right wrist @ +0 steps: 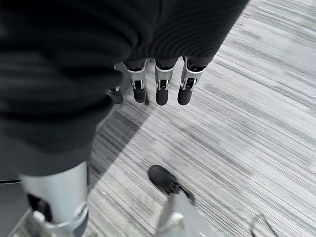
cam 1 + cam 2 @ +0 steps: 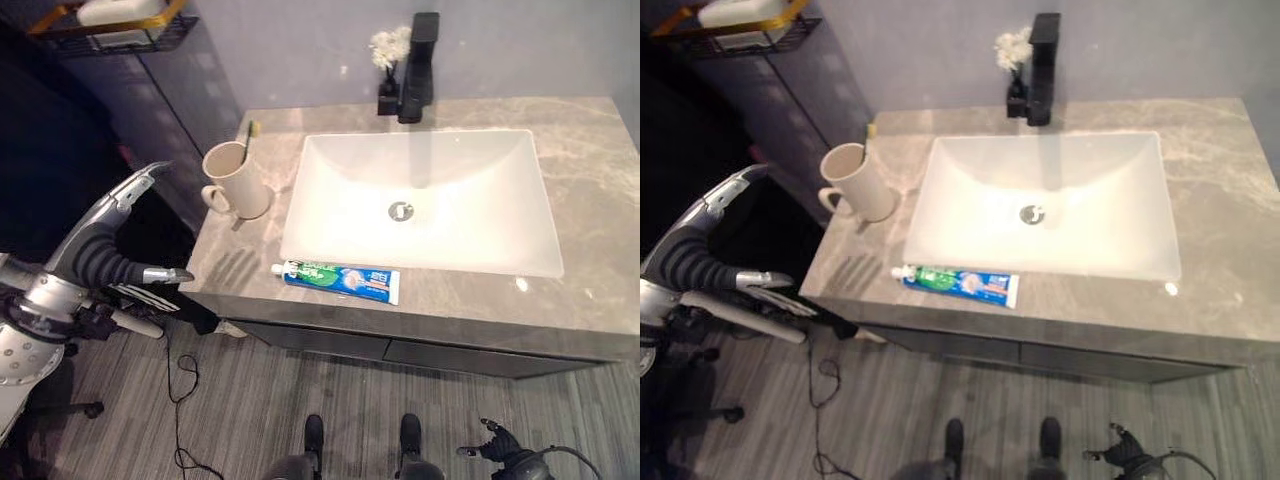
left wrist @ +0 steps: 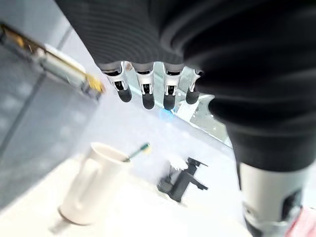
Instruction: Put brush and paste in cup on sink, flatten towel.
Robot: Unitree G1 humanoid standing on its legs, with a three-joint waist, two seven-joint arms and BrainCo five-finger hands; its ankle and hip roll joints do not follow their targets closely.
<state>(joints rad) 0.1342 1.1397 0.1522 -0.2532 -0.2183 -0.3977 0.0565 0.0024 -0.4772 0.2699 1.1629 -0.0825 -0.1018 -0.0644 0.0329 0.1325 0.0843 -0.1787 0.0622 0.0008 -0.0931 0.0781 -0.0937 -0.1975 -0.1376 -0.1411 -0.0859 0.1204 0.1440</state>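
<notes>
Toothpaste (image 2: 337,280) lies lengthwise left-to-right on the near counter edge, right of the empty, open left hand (image 2: 160,274) (right hand (image 1: 158,86) hangs open, low); cup (image 2: 238,180) holds the brush (image 2: 251,131).

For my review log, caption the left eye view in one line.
Brush already in cup, paste flat on counter before sink, left hand open beside counter.

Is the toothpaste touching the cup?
Apart. In the left eye view the toothpaste lies on the counter in front of the sink, while the cup stands farther back at the sink's left, with bare counter between them.
</notes>
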